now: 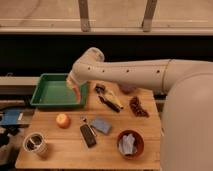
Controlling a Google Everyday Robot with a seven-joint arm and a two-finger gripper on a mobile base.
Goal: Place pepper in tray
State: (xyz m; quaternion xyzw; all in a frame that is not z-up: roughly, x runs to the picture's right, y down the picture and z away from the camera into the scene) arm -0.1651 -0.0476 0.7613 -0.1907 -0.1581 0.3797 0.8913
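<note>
The gripper point(74, 85) was found above the right wall of the green tray point(50, 92) at the far left of the table point(65, 156), clenched on the red-orange pepper point(77, 93). The pepper hung from it over that wall rather than over the middle of the tray floor. In my judgement, a release here risked the pepper striking the rim and tipping out onto the table towards the round orange fruit point(62, 120); too low a descent could also have knocked the tray wall.
</note>
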